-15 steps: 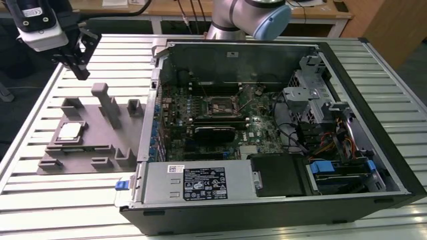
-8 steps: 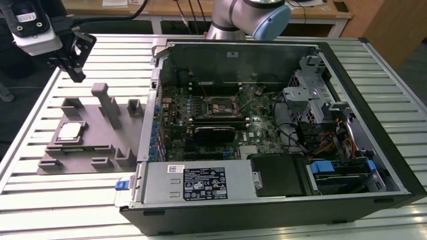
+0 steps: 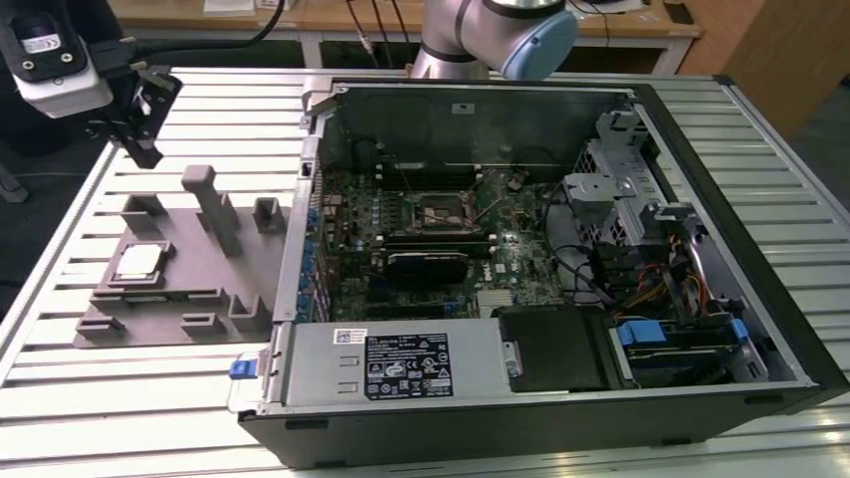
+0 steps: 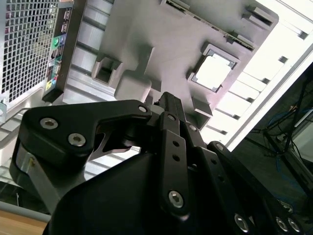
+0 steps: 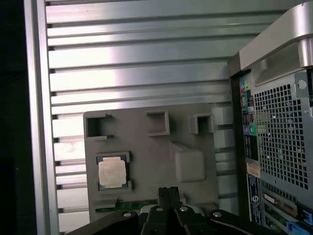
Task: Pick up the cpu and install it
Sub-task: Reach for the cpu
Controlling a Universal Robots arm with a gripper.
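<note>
cpu (image 3: 138,262) — on grey fixture plate (image 3: 186,286) | gripper (image 3: 143,154) — in air, well apart

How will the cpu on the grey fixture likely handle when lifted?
The cpu looks thin, flat and rigid, so it probably won't flex or roll. It sits low in a recess of the fixture plate, so its edges may be hard to grip. Its smooth, bright metal top could be slippery.

Arm (image 3: 459,35) is cut off up top in the exterior view. Gripper (image 4: 168,102) covers some of the fixture plate (image 4: 166,34) in the second wrist view.
</note>
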